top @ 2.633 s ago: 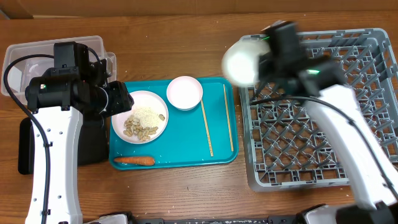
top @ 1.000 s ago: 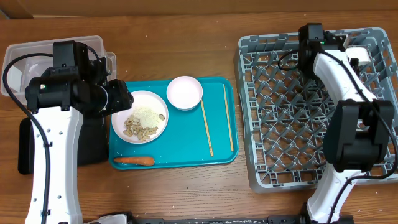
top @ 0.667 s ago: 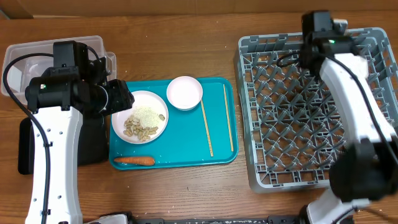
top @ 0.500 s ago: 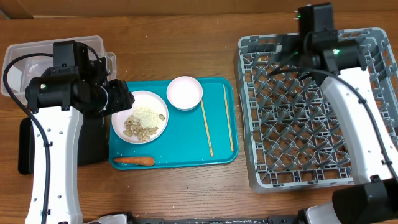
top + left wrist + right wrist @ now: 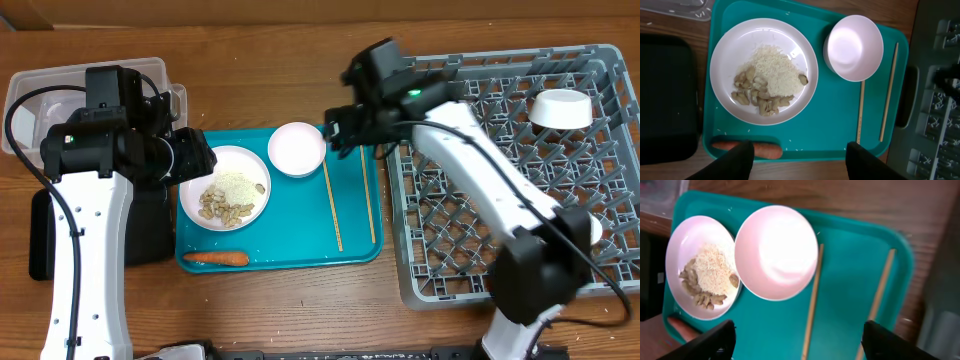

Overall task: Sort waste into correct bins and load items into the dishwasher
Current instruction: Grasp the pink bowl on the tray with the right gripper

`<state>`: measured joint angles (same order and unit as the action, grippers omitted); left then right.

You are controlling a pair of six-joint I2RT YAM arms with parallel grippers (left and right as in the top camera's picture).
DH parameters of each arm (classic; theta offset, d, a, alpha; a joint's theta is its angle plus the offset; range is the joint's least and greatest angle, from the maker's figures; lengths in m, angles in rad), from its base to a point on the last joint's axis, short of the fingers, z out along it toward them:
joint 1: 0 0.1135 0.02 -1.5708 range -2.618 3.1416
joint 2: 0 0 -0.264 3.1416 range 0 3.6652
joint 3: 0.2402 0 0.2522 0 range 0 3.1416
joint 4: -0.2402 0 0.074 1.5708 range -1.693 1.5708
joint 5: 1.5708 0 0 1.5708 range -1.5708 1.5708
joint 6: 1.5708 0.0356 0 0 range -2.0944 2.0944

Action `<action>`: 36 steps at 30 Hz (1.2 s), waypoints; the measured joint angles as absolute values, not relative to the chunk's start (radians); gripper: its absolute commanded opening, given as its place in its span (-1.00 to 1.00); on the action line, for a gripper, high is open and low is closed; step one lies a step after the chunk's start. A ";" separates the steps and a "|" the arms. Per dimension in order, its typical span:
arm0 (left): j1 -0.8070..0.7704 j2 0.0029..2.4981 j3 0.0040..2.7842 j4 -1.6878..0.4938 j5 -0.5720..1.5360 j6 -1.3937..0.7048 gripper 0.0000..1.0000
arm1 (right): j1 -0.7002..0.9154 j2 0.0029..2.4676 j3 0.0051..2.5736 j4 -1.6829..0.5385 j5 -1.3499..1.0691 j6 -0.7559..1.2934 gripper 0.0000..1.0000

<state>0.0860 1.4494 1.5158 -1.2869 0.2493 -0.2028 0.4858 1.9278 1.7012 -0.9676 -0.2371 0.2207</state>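
Note:
On the teal tray (image 5: 290,235) a white plate (image 5: 226,160) holds rice (image 5: 775,75) and nuts (image 5: 752,95). An empty bowl (image 5: 297,149) stands beside it, with two chopsticks (image 5: 332,205) to its right and a carrot (image 5: 215,258) at the front edge. My left gripper (image 5: 800,150) hovers open above the tray's left edge, and nothing lies between its fingers. My right gripper (image 5: 799,330) hangs open and empty over the tray, just right of the bowl (image 5: 776,252). A second bowl (image 5: 558,108) sits in the grey dishwasher rack (image 5: 400,200) at its far right.
A clear tub (image 5: 60,85) stands at the back left. A black tray (image 5: 40,235) lies in front of it, partly under my left arm. The rack fills the right side of the table.
My right arm has swung left from the rack's far corner to above the teal tray. The bowl it carried earlier now sits in the rack. The left arm has not moved.

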 measured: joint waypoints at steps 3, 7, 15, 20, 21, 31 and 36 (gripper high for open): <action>0.086 1.449 1.516 -1.287 0.249 -0.203 0.23 | 0.516 1.987 1.701 -0.925 -0.243 0.242 0.38; 0.086 1.449 1.516 -1.287 0.249 -0.203 0.24 | 0.546 2.054 1.700 -0.863 -0.232 0.263 0.35; 0.086 1.449 1.516 -1.287 0.249 -0.203 0.24 | 0.563 2.170 1.700 -0.815 -0.143 0.367 -0.10; 0.086 1.449 1.516 -1.287 0.249 -0.203 0.25 | 0.563 2.188 1.699 -0.786 -0.124 0.396 -0.89; 0.086 1.449 1.516 -1.287 0.249 -0.203 0.24 | 0.563 2.188 1.699 -0.784 -0.123 0.402 -0.92; 0.086 1.449 1.516 -1.287 0.249 -0.203 0.24 | 0.509 2.182 1.752 -0.879 -0.123 0.393 -0.92; 0.086 1.449 1.516 -1.287 0.249 -0.203 0.23 | 0.397 2.070 1.888 -1.015 -0.099 0.329 -0.92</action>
<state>0.0860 1.4494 1.5158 -1.2869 0.2493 -0.2028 0.3969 2.0697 1.8877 -1.0149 -0.0990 0.3294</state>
